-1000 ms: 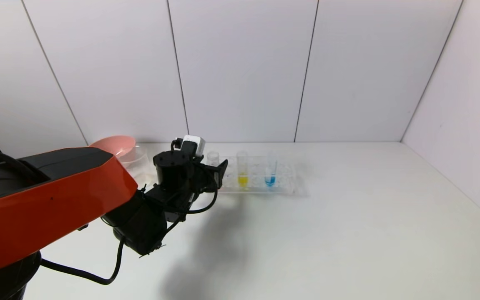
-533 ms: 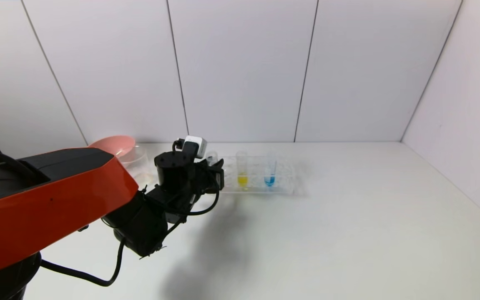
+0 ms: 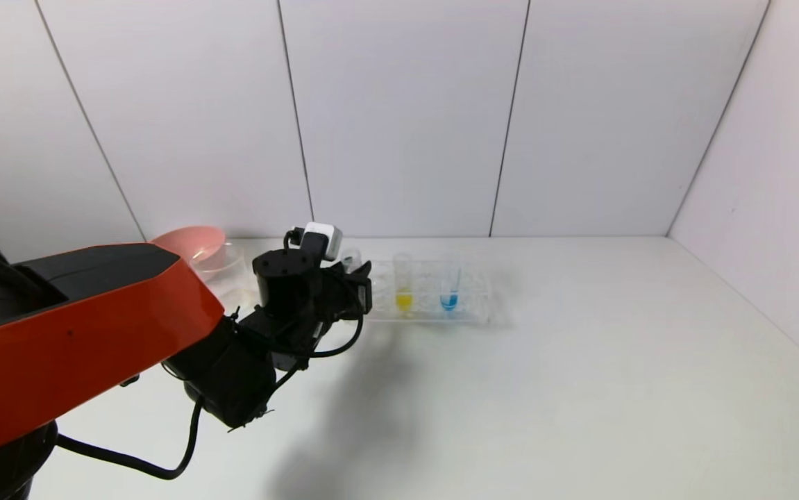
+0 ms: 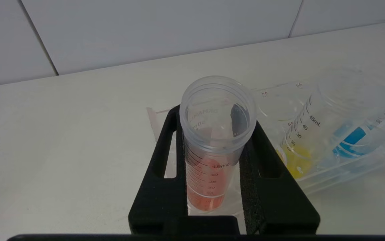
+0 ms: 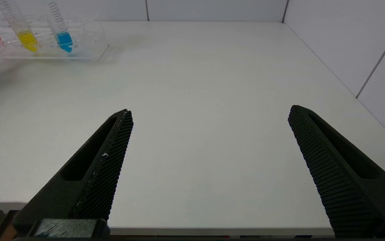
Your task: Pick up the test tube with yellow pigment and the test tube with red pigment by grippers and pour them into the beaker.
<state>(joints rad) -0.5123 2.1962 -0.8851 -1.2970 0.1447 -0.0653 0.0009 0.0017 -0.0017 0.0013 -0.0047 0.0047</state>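
Observation:
My left gripper (image 4: 214, 120) is shut on the test tube with red pigment (image 4: 209, 167), which stands at the left end of the clear rack (image 3: 482, 305). In the head view the left gripper (image 3: 361, 281) hides most of that tube; only its rim (image 3: 352, 258) shows. The test tube with yellow pigment (image 3: 404, 286) stands upright in the rack just to its right, and also shows as the yellow tube (image 4: 297, 157) in the left wrist view. The beaker (image 3: 227, 267) sits at the back left. My right gripper (image 5: 210, 110) hangs open and empty over the table's front edge.
A pink bowl (image 3: 191, 243) rests against the beaker by the back wall. A tube with blue liquid (image 3: 449, 290) stands in the rack right of the yellow one. White walls close the back and right. The table's front and right parts are bare.
The left gripper's fingers, open around the red tube a second ago, have closed on it. The right arm has not moved.

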